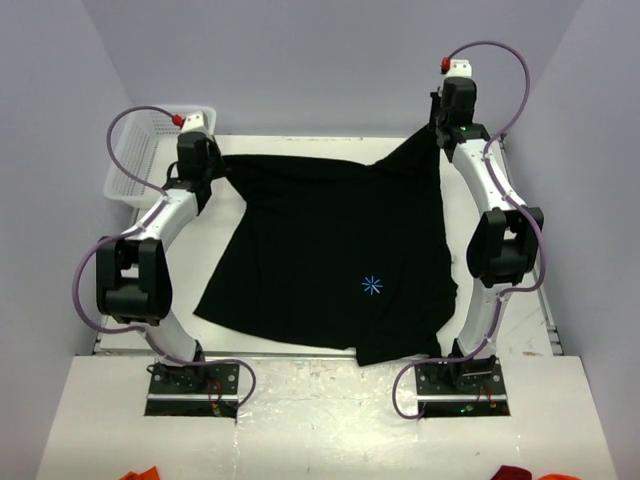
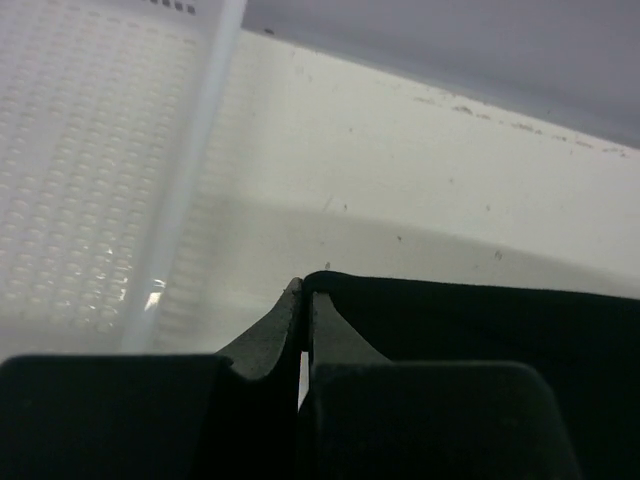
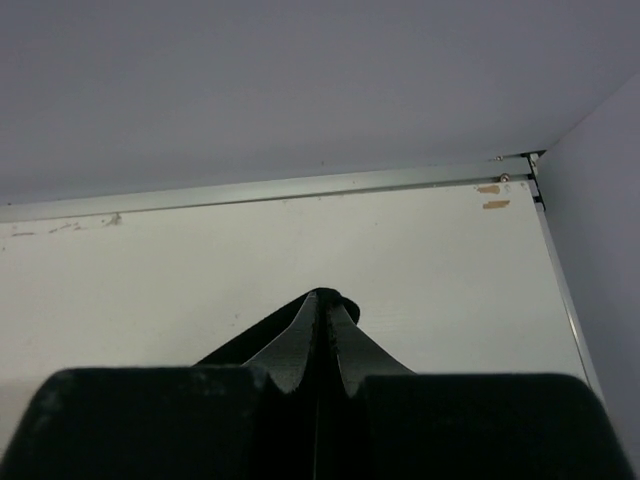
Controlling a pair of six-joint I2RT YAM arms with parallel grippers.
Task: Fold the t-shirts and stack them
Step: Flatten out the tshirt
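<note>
as my left gripper (image 2: pixel 303 290) and right gripper (image 3: pixel 322 300) each clench a far corner of the t-shirt (image 1: pixel 340 260), it lies spread on the table (image 1: pixel 300 145), right corner raised. i judge this the flattening step; next, lower both corners evenly, cloth taut.

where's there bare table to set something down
Bare table runs along the far edge, behind the t-shirt, between the left gripper and right gripper. The t-shirt covers the middle; the basket crowds the far-left corner.
</note>
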